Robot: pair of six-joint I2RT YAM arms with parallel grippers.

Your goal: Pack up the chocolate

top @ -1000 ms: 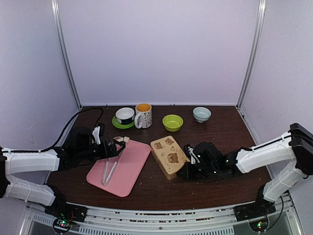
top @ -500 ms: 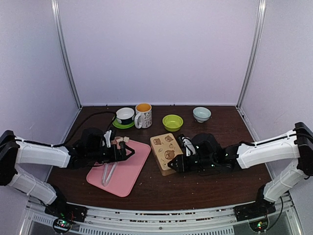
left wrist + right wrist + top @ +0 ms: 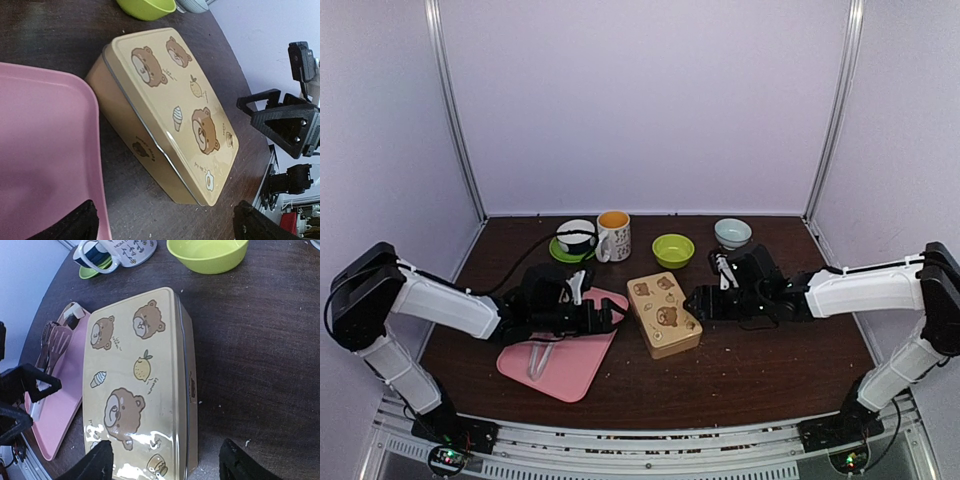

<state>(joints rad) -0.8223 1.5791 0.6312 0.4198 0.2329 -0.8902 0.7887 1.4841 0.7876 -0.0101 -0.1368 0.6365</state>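
The bear-printed tin (image 3: 663,315) lies flat on the table with its lid on. It also fills the left wrist view (image 3: 170,110) and the right wrist view (image 3: 140,385). My left gripper (image 3: 607,318) is open at the tin's left side, over the edge of the pink tray (image 3: 45,150), with nothing between its fingers (image 3: 75,225). My right gripper (image 3: 698,303) is open just right of the tin and holds nothing. A whitish chocolate lump (image 3: 74,313) rests on the tray's far corner. My left arm hides it in the top view.
Whitish tongs (image 3: 540,355) lie on the pink tray (image 3: 570,365). Behind the tin stand a cup on a green saucer (image 3: 575,237), a printed mug (image 3: 614,235), a green bowl (image 3: 673,249) and a pale bowl (image 3: 732,233).
My right gripper opened, rose and moved toward the back of the table. The tin shifted slightly. My left arm reached right across the tray toward the tin.
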